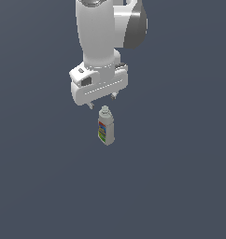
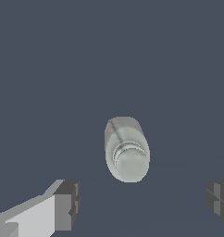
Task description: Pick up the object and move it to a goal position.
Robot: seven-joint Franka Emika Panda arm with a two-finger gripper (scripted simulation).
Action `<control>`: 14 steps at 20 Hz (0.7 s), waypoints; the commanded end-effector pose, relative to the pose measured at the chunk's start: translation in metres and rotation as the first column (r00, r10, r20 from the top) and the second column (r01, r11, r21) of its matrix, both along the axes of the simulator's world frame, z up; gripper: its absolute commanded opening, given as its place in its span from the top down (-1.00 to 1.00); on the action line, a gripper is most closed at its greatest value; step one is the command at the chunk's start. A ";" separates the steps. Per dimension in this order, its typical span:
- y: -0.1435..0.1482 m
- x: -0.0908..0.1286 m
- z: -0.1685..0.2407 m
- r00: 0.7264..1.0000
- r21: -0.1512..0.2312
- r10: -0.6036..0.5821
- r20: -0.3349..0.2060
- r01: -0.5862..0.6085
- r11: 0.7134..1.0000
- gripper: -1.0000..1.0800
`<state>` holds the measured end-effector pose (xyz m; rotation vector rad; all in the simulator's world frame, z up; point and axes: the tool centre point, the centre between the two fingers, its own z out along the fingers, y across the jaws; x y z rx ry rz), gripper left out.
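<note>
The gripper (image 2: 141, 203) hung with its jaws spread wide, empty, directly above the upright bottle (image 1: 106, 126), which stood on the bare grey floor (image 1: 180, 177) well away from any visible edge. Best practice, I judged: descend straight, straddle the narrow body below the cap (image 2: 131, 163), then close.

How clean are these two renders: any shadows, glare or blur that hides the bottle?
Exterior view: flat, even light, no cast shadow under the bottle, and its label reads as colour patches only, too small for text. Wrist view: the bottle is seen cap-on, sharp, with a soft highlight on the cap. The open claw is cropped by the frame edge. No motion blur in either.
</note>
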<state>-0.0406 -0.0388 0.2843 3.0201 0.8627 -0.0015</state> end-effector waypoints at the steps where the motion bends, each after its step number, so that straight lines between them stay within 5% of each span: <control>1: 0.000 0.002 -0.002 1.000 0.000 0.031 0.000 -0.031 1.000 -0.92; 14: 0.000 0.003 -0.012 0.998 0.001 0.059 0.000 -0.059 0.998 -0.92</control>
